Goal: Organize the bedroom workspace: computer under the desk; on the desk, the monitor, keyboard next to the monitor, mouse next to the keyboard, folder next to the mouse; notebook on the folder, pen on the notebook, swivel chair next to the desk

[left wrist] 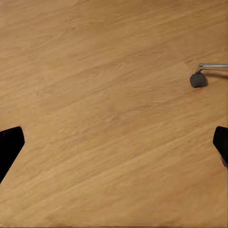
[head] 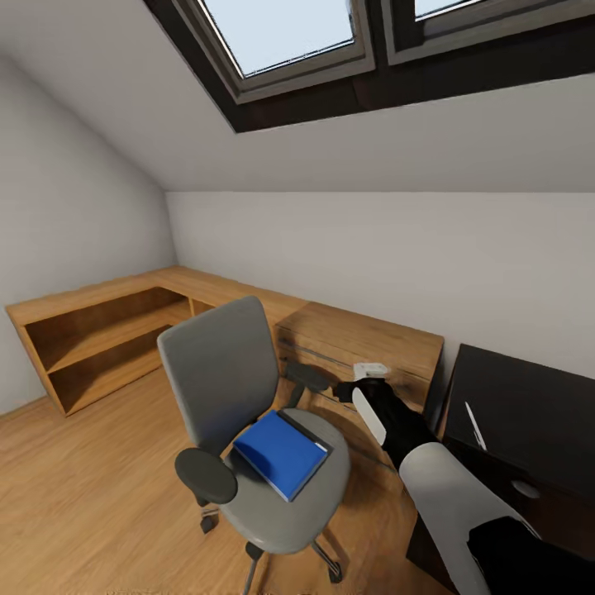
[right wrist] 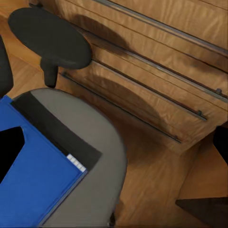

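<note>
The grey swivel chair (head: 219, 372) stands on the wood floor in front of a low light-wood cabinet. The bright blue folder (head: 281, 453) lies flat on its seat, with a dark band along one edge. My right gripper (head: 343, 388) hovers open beside the chair's far armrest (head: 307, 377), above the seat's edge. In the right wrist view the right gripper (right wrist: 114, 147) is open over the seat (right wrist: 97, 137), with the folder (right wrist: 38, 180) by one fingertip (right wrist: 9, 152). The black desk (head: 529, 405) is at the right, and the white pen (head: 473, 426) lies on it. My left gripper (left wrist: 114, 147) is open over bare floor.
The light-wood cabinet (head: 364, 339) with drawers (right wrist: 156, 80) runs along the wall behind the chair, and open shelves (head: 99, 347) stand at the left. A chair caster (left wrist: 198, 79) shows near the left gripper. Skylights sit in the sloped ceiling.
</note>
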Motion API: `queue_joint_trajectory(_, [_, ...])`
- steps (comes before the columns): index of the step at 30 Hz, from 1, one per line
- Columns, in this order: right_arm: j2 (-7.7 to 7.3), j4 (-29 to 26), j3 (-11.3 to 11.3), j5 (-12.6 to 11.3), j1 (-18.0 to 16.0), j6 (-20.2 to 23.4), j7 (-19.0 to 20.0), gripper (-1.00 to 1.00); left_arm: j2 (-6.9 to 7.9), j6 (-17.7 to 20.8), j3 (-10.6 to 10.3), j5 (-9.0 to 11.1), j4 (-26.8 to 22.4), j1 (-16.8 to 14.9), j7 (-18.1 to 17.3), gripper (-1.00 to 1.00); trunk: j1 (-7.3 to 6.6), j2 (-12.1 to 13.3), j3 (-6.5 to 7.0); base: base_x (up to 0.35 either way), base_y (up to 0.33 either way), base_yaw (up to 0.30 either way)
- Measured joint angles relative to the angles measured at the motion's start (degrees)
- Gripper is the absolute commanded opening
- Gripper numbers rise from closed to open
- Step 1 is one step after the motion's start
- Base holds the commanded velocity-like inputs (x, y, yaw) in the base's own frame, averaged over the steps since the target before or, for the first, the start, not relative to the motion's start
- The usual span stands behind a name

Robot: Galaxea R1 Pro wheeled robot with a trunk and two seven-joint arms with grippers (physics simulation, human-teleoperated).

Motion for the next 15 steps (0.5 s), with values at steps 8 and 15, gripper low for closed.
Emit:
queue_joint_trajectory(8, [0.10, -0.03, 0.56, 0.03, 0.13, 0.02, 0.02, 1.00, 0.00, 0.00, 0.21, 2.21, -0.02, 0.00, -0.05, 1.00, -0.01, 0.00, -0.57, -0.010, -0.005, 0.172])
queue_joint_trajectory(15, [0.11, -0.05, 0.64, 0.03, 0.14, 0.02, 0.02, 1.00, 0.00, 0.00, 0.21, 2.91, -0.01, 0.00, 0.03, 1.00, -0.01, 0.00, -1.08, -0.001, 0.000, 0.167])
